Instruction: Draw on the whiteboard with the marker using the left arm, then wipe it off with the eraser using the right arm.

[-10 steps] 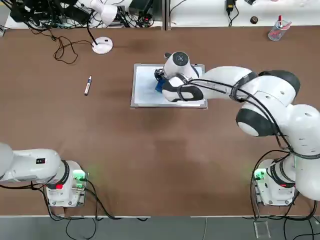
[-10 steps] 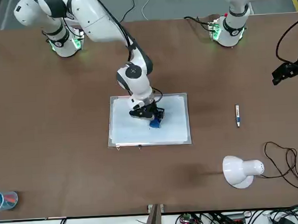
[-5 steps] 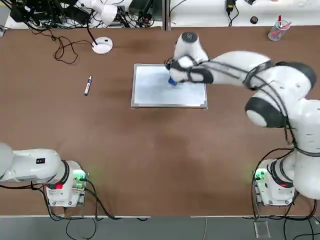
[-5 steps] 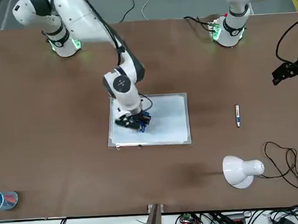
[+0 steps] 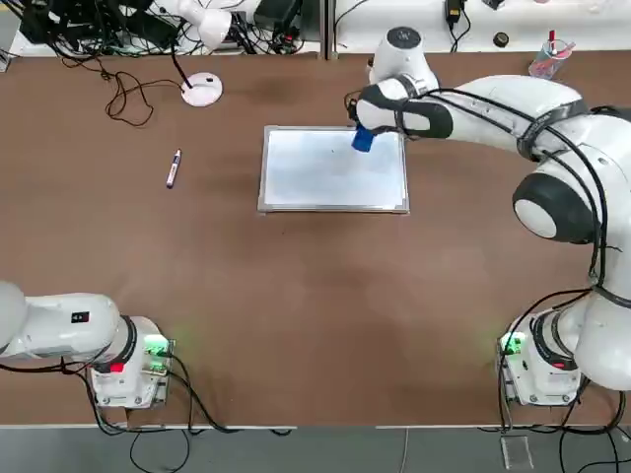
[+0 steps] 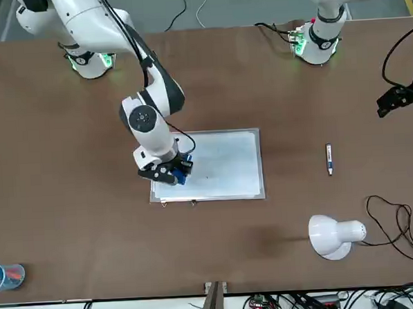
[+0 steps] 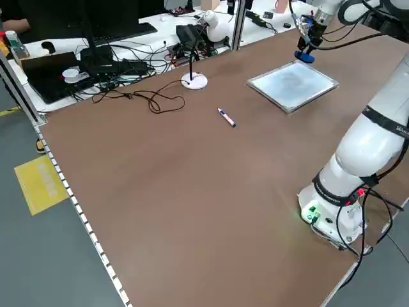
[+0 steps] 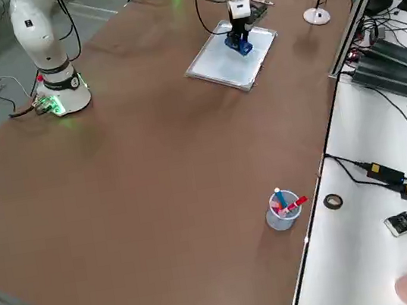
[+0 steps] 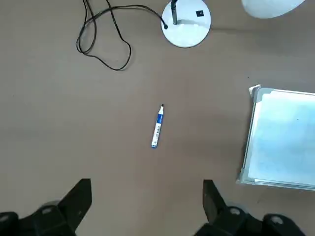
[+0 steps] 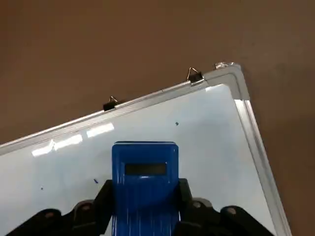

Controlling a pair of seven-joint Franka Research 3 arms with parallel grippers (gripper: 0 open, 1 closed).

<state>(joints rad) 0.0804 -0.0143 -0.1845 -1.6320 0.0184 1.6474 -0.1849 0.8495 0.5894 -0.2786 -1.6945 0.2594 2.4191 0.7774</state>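
Note:
The whiteboard (image 5: 315,175) lies flat at mid-table, also seen in the front view (image 6: 228,168). My right gripper (image 5: 361,134) is shut on the blue eraser (image 5: 362,141) over the board's far right corner. The right wrist view shows the eraser (image 10: 144,169) between the fingers above the whiteboard (image 10: 211,123), which carries a few tiny blue specks. The eraser is clear of the board. The marker (image 5: 173,168) lies on the table left of the board, apart from both arms. My left gripper (image 9: 145,209) is open and empty, high above the marker (image 9: 157,127).
A white desk lamp (image 5: 202,89) with a looping black cable stands at the far left. A clear cup with red items (image 5: 545,61) stands on the table at the far right. The left arm (image 5: 59,325) is parked by its base.
The right gripper has lifted the eraser and carried it over the board, from its middle toward the far right corner. The left arm and the marker have not moved.

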